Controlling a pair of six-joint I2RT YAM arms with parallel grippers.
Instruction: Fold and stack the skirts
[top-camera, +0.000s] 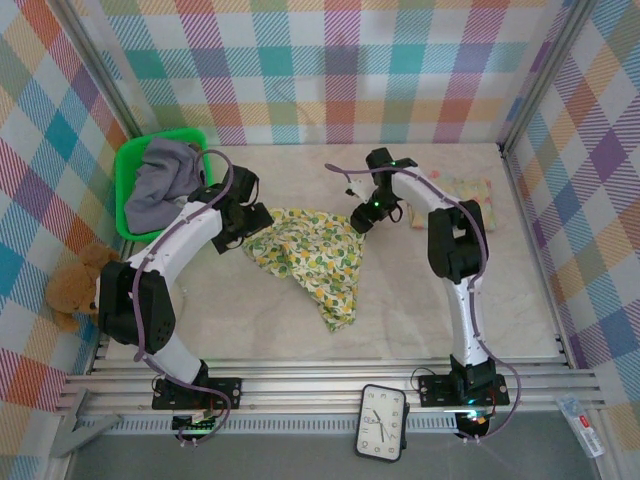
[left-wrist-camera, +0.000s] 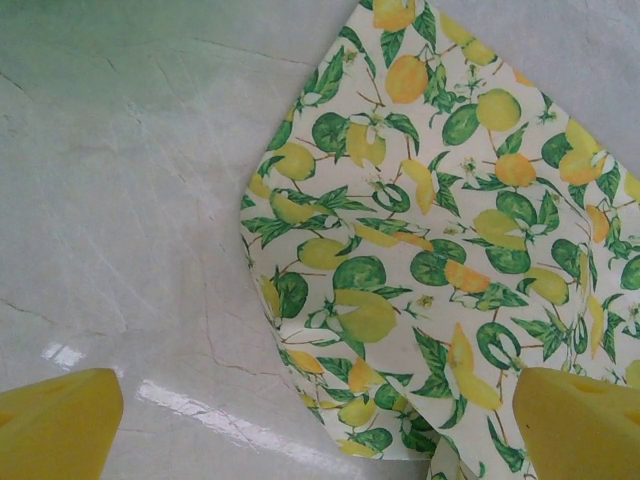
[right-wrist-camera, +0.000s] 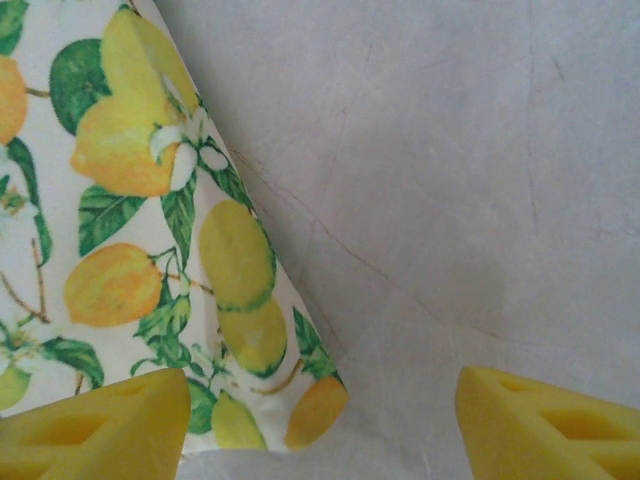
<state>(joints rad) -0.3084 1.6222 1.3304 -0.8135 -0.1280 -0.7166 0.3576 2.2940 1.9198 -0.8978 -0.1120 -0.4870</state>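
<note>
the lemon-print skirt (top-camera: 305, 255) lies loosely spread mid-table (top-camera: 500, 300) between the two arms, with the left gripper (left-wrist-camera: 320, 425) and the right gripper (right-wrist-camera: 320, 430) each just above one of its edges, jaws spread wide and gripping nothing.

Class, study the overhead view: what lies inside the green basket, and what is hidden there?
A crumpled grey skirt lies in the green basket. Whatever is beneath the cloth is covered.
</note>
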